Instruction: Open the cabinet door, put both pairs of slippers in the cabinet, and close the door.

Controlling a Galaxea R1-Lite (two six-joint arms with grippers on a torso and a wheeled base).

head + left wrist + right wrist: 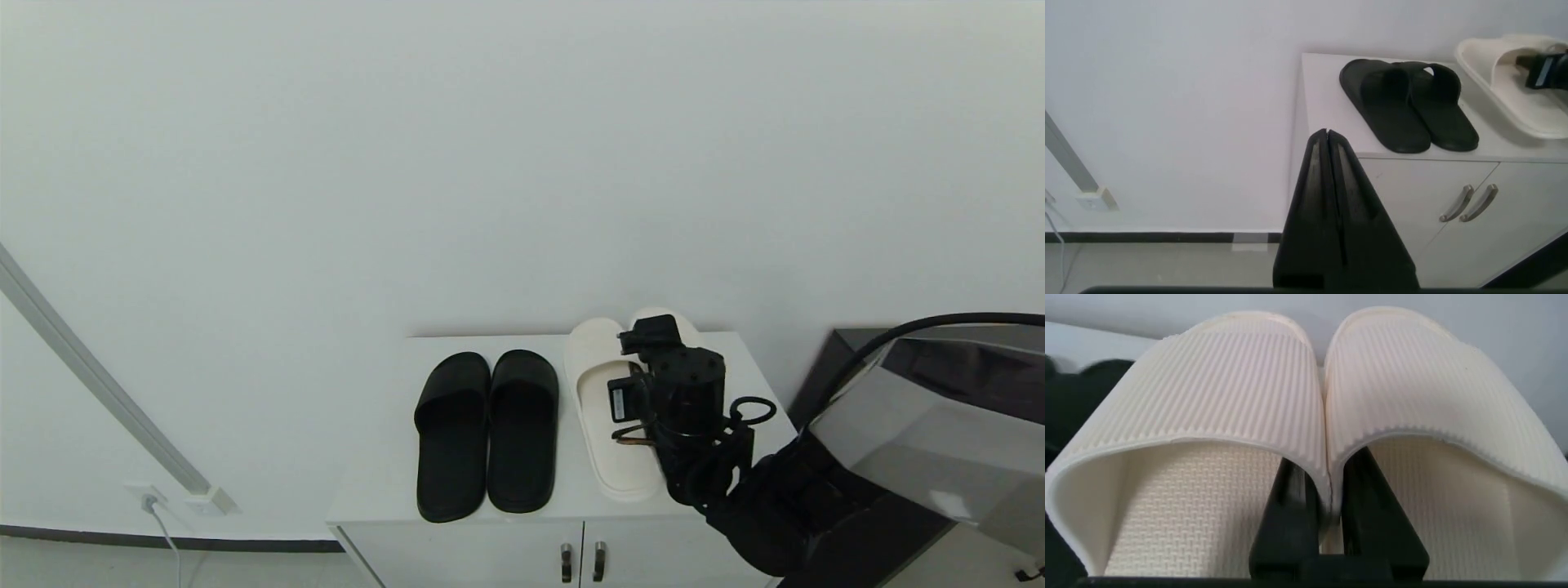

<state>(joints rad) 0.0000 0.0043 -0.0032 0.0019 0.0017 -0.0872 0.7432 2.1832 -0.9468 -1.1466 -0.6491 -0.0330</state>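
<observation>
A pair of white slippers (608,408) lies on the right side of the white cabinet's top (380,486), toes toward the wall. A pair of black slippers (486,433) lies to their left. My right gripper (651,336) is down over the white pair. In the right wrist view its fingers (1286,510) sit one inside each white slipper (1233,392), and the right gripper (1324,514) is shut on the two inner walls pressed together. My left gripper (1328,133) hangs shut and holding nothing, left of and in front of the cabinet, with the black slippers (1404,102) beyond it.
Both cabinet doors (1413,196) are closed, their two handles (582,562) side by side at the middle. A white wall stands right behind the cabinet. On the wall at the lower left are a socket with a plug (147,496) and a slanted cable duct (90,376).
</observation>
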